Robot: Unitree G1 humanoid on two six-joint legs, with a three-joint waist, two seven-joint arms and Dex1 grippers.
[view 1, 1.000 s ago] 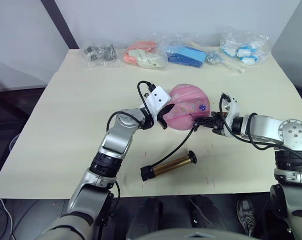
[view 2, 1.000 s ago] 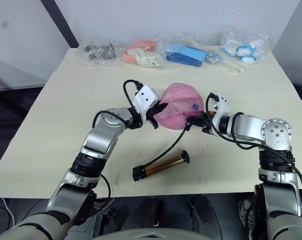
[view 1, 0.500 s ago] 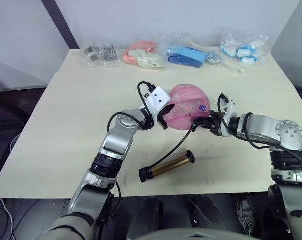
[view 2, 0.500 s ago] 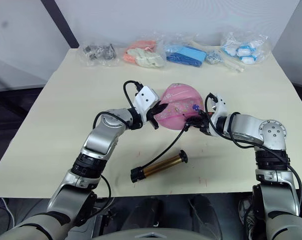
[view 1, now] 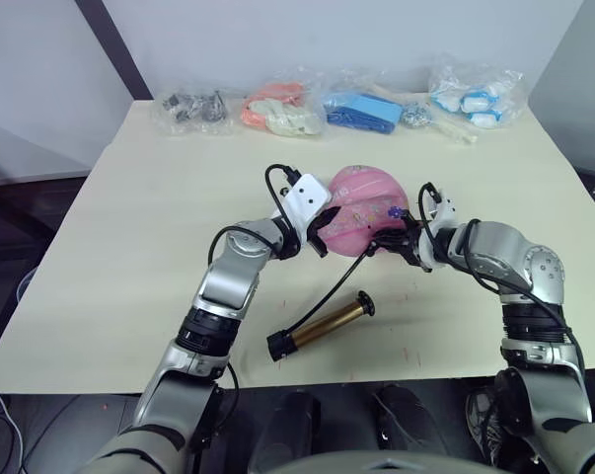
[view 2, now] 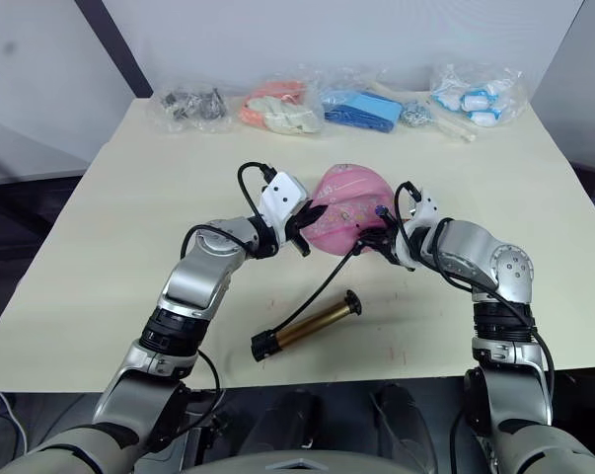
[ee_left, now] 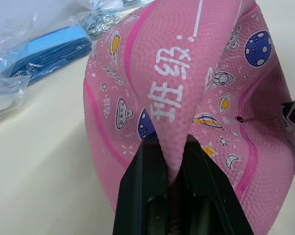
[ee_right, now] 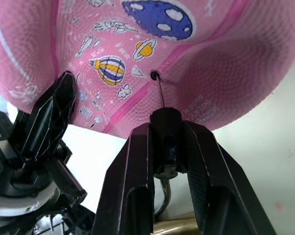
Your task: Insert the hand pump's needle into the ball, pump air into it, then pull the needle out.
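- My left gripper [ee_left: 174,161] is pinching a fold of the saggy pink rubber ball [view 1: 368,205].
- My right gripper [ee_right: 168,142] is clamping the small black fitting, its thin metal needle [ee_right: 158,90] seemingly entering the valve hole.
- The gold-bronze hand pump [view 1: 322,325] is lying nearer me.

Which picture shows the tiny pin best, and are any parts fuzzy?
Right wrist view: the needle looks sharp against the ball, its tip at the valve hole. Left wrist view: the bags behind the ball are soft and out of focus.

A pale cream bench [view 1: 129,197] carries a row of clear plastic bags along its far edge; one holds dark metal parts [view 1: 191,105], the next orange and cream items [view 1: 277,111]. Beside them lie a bag of blue pieces [view 1: 363,109] and one of white-and-blue items [view 1: 475,99]; behind runs a grey wall [view 1: 327,39].
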